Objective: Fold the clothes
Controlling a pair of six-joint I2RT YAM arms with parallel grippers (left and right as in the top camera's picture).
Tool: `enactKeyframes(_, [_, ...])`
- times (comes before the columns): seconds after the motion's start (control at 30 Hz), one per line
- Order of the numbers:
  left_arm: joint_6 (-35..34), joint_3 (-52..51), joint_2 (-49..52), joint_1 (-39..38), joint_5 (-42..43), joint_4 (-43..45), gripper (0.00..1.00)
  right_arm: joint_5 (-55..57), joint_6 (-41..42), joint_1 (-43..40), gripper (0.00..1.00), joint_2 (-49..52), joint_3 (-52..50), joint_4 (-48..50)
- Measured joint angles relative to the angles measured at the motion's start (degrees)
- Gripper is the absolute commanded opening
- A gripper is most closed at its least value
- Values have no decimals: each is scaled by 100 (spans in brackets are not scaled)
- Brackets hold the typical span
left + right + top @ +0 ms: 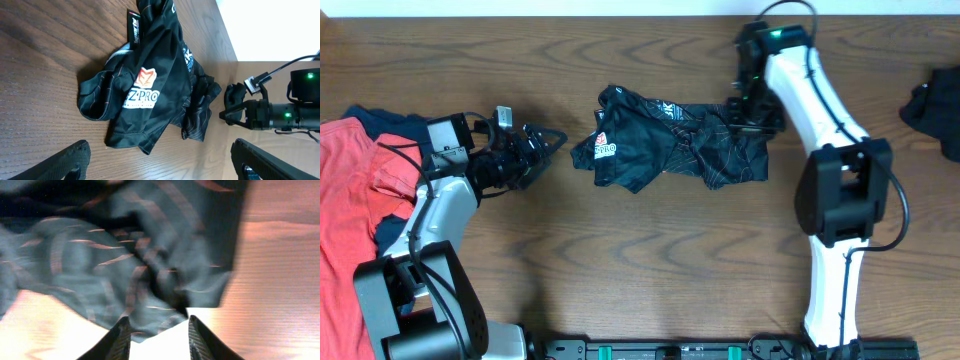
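Dark tips of the right gripper (157,325) loom at the bottom of the right wrist view, jaws partly spread and pinching nothing, just over the edge of the crumpled black jersey (125,245). From the left wrist, the left gripper (160,147) holds its jaws spread wide, short of the jersey (150,85). Overhead, the jersey (670,140) lies on the table (650,260) between both grippers, with a red top (350,190) well to its left.

The wood-grain table (650,260) before me carries a crumpled black jersey (670,140) at its middle, toward the far side. A red top (350,190) lies over a navy top (375,118) at the left edge. A dark cloth (935,105) lies far right.
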Motion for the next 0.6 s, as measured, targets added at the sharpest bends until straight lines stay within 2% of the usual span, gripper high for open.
enactKeyframes(0.17, [48, 0, 0, 0, 0, -52, 91, 22, -232, -326, 29, 13, 0, -184])
enactKeyframes(0.27, [66, 0, 0, 0, 0, -68, 91, -13, -330, -350, 28, 92, 0, -229])
enactKeyframes(0.6, [66, 0, 0, 0, 0, -114, 91, -422, -503, -254, 8, 1080, 9, -251])
